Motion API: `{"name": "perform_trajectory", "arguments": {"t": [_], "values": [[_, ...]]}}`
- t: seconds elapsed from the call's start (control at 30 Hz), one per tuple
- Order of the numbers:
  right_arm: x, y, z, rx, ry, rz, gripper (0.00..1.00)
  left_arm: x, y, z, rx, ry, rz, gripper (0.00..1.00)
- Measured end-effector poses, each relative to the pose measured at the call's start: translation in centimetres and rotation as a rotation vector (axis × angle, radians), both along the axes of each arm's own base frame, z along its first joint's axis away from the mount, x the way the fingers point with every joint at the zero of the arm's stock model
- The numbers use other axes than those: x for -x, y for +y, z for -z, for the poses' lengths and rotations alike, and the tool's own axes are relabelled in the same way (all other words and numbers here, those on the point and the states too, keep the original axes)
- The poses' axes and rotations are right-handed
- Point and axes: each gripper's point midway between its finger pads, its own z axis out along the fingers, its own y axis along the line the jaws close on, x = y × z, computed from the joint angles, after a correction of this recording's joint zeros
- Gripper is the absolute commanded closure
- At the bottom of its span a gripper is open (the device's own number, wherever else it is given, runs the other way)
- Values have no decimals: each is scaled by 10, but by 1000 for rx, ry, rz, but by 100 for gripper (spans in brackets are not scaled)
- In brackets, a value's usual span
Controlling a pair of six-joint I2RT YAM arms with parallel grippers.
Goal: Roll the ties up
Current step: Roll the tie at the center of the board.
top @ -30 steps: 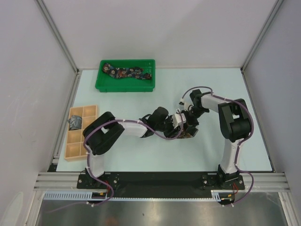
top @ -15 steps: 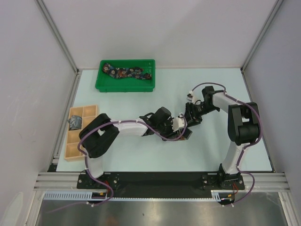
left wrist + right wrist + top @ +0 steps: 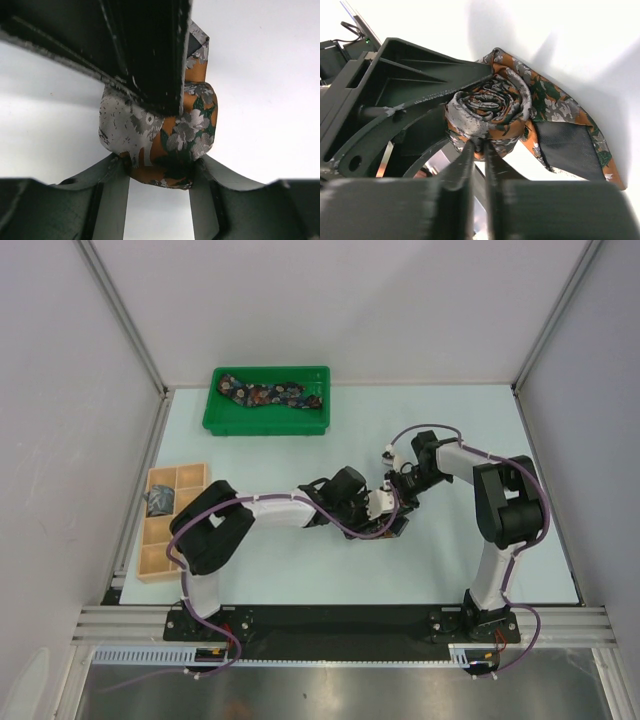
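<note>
Well left of both grippers, the box sits at the table edge, with a grey tie rolled up in one left-column cell. Beyond the left gripper and to its left is the tray, with a dark floral tie lying loose and unrolled inside. The two grippers meet nose to nose mid-table: the left one reaches in from the left, and the right gripper is just beyond it and slightly right. The left gripper is roughly half open and clamped on the rust tie. The roll sits between its fingers, one on each flank, both touching fabric. The roll is tight, and its spiral end faces the right wrist camera. In the left wrist view, the right gripper's dark finger crosses over the far side of the roll and touches it. The right gripper is almost closed, with only a thin slit between its fingers. Its tips are right at the near edge of the roll. Can't tell if they actually nip a layer of fabric or just rest against it. To the right of those fingers, the unrolled tail of the rust tie trails off the roll flat on the table, dark lining side up, ending in a point.
</note>
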Motion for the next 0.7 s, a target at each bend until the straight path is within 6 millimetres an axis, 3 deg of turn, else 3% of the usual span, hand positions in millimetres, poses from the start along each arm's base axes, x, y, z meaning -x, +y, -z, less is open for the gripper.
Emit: {"name": "perform_trajectory", "arguments": {"t": [0.13,0.23,0.47,0.7], "values": [[-1,-4,3,15,18,15,100,1,5,-4,30,-5,-9,36],[-2,-11,8,33,35,33,100,2,11,-10,53,-3,-15,29],[-9,-35,23,116,41,87,100,2,0,-32,159,4,-6,24],[-11,-47,33,196,28,91,100,-3,-31,-39,232,-5,36,23]]}}
